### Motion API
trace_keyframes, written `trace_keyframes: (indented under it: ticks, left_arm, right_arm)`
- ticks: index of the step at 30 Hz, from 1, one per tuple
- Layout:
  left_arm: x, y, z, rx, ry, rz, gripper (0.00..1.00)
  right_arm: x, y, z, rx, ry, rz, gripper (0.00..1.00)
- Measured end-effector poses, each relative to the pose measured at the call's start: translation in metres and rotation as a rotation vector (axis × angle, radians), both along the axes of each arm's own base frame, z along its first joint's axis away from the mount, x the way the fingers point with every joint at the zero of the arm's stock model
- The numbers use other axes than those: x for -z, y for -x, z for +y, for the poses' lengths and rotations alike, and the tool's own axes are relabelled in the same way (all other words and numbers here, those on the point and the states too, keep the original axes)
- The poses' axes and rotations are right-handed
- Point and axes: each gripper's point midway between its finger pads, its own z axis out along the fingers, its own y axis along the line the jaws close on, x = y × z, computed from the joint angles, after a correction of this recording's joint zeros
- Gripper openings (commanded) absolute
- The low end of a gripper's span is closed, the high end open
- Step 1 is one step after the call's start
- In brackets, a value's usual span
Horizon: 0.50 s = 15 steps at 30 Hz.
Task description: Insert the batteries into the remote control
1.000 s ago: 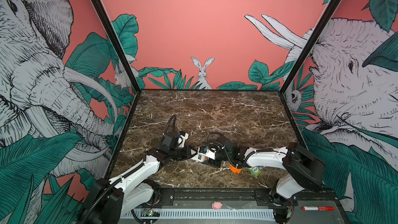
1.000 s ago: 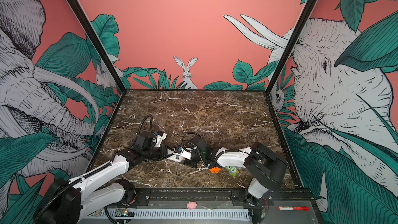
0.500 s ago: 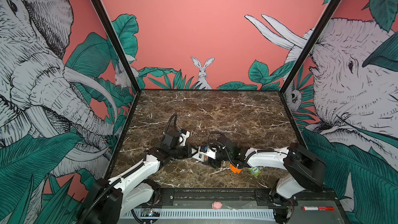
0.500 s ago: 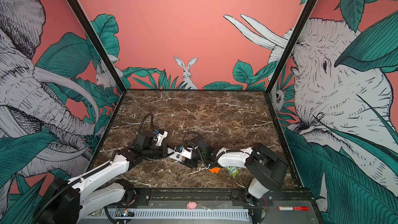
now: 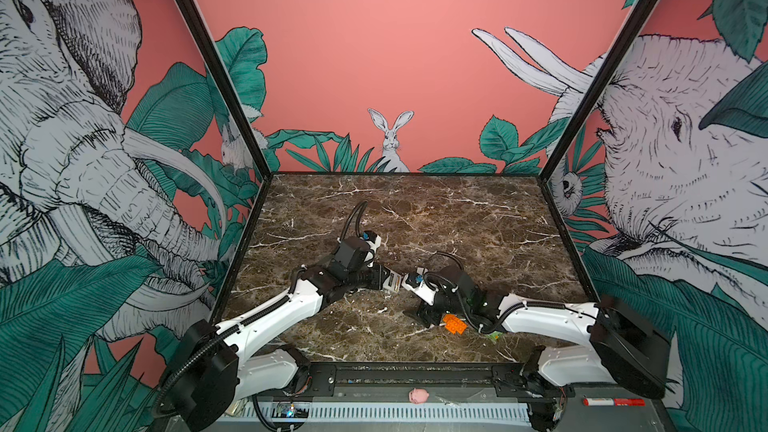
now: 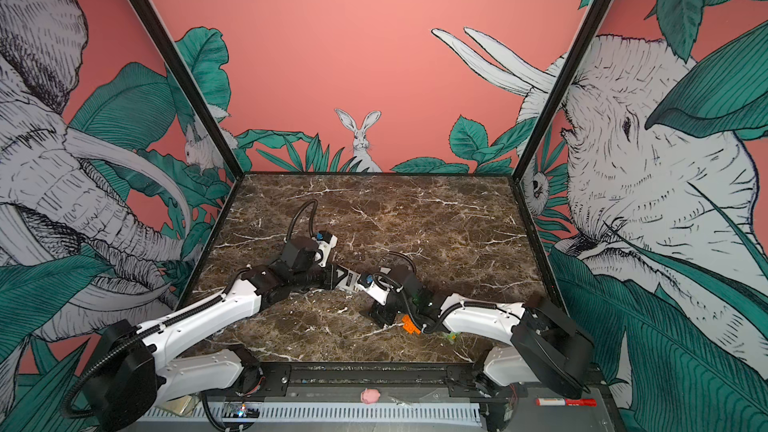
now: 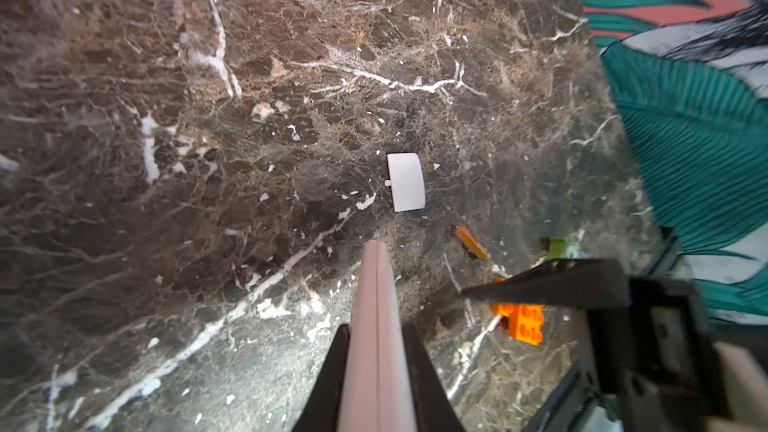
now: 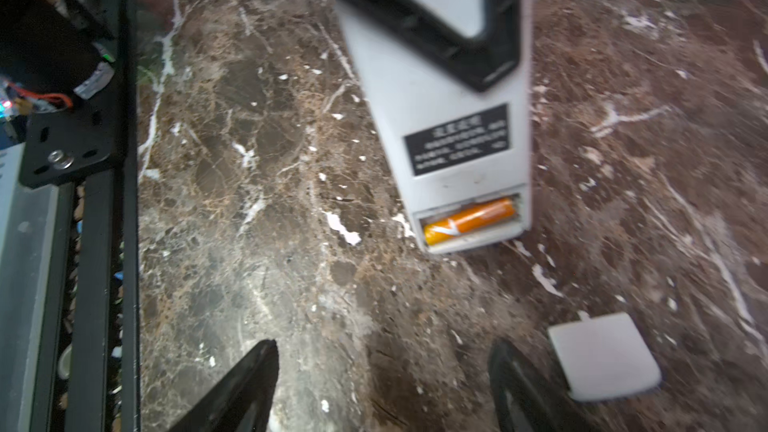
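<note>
The remote control point(image 8: 449, 151) shows its white back and black label in the right wrist view. Its end compartment is open, with one orange battery point(image 8: 469, 221) lying inside. My left gripper point(image 7: 376, 326) is shut on the remote control point(image 7: 374, 284), seen edge-on; in both top views it holds the remote point(image 5: 395, 282) point(image 6: 351, 280) low at mid-table. A second battery point(image 7: 470, 243) lies loose on the marble. My right gripper point(image 8: 382, 367) is open and empty, just short of the remote's open end; it appears as point(image 5: 426, 313) in a top view.
A white battery cover point(image 7: 406, 182) point(image 8: 604, 355) lies flat on the marble beside my right gripper. An orange toy brick point(image 5: 454, 323) point(image 7: 521, 322) and a green owl toy point(image 5: 494, 336) lie under the right arm. The black front rail point(image 8: 104, 243) is close by.
My right gripper's jaws have spread wider. The left gripper has tightened on the remote. Both arms have moved: the left gripper to the right and toward the back, the right arm to the right.
</note>
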Motion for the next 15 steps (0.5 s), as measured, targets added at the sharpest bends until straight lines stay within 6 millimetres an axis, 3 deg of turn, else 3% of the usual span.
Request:
trace_keyframes:
  ticks: [8, 15]
  left_arm:
    - [0.011, 0.005, -0.013, 0.067, -0.235, -0.144, 0.00]
    - [0.020, 0.004, -0.010, 0.058, -0.339, -0.191, 0.00]
  right_arm:
    - [-0.003, -0.030, -0.035, 0.225, 0.004, 0.078, 0.77]
    - [0.000, -0.037, -0.048, 0.312, 0.006, 0.161, 0.76]
